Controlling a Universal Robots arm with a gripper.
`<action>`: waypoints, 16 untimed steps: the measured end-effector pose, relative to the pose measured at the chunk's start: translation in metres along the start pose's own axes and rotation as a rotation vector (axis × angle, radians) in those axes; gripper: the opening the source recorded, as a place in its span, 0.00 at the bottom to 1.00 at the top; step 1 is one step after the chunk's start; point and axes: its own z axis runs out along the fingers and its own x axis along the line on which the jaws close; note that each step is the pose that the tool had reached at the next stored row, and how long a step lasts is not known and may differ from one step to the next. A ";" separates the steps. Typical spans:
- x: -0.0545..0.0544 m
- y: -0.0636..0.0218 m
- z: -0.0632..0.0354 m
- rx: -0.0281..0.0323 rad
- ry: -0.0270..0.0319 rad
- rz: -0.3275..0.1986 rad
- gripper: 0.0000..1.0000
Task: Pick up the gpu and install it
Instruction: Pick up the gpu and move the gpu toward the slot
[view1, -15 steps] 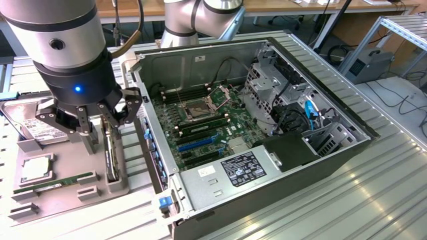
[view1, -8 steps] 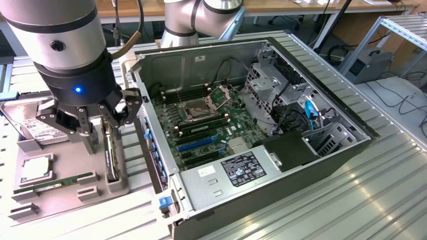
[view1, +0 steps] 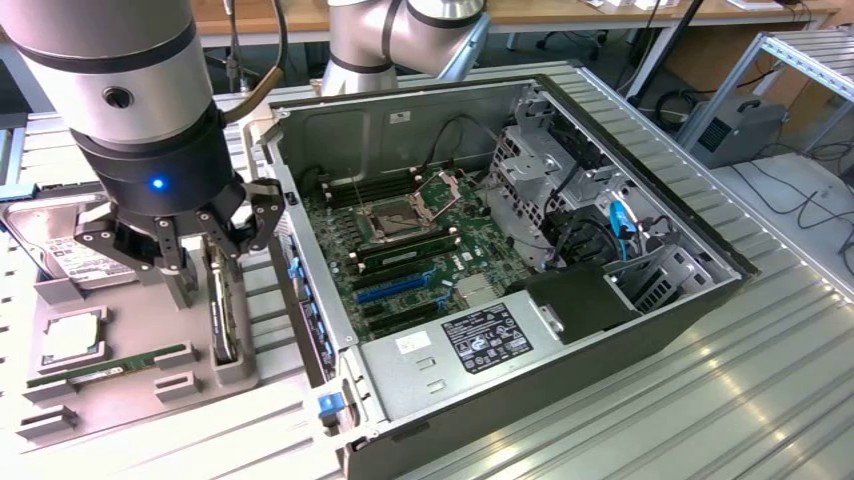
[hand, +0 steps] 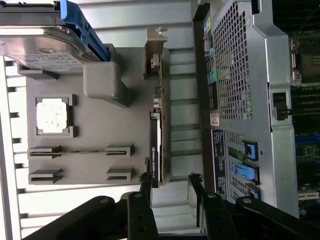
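Setting: A workshop bench of ribbed metal panels (view1: 747, 400), with desks, cables and an aluminium frame behind it.

Arm: The silver-and-black robot arm (view1: 120, 90) stands over the exterior view's left side of the bench, a blue light glowing on its wrist.

Gripper: The black gripper (view1: 200, 255) hangs with its jaws partly open and holds nothing. In the wrist view the gripper (hand: 170, 187) has its two fingers (hand: 146, 186) apart above the card's near end. The card's edge lines up between them, closer to one finger than the other.

Gpu: The gpu (view1: 222, 305) stands on its long edge in a slot of the grey parts fixture (view1: 134, 385), just beside the case's outer wall. Seen edge-on from the wrist, the gpu (hand: 156, 145) is a thin dark strip with its metal bracket at the far end. It is not yet installed.

Fixture: The fixture (hand: 90, 155) also carries a hard drive (view1: 80, 255) with a white label, a square processor (view1: 70, 340) in a recess and a green memory stick (view1: 114, 365) lying in its holders. The wrist view shows the hard drive (hand: 40, 47) and the processor (hand: 52, 115) well apart from the card.

Case: An open computer case (view1: 360, 130) lies on its side at centre, its motherboard (view1: 400, 250) exposed, a blue expansion slot (view1: 387, 290) showing on it.
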 end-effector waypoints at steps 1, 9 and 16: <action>0.000 0.0000 0.0003 -0.0001 0.0000 0.000 0.42; 0.000 -0.0001 0.0018 0.0000 0.0000 0.000 0.42; 0.000 -0.0002 0.0034 0.0000 0.0000 0.000 0.42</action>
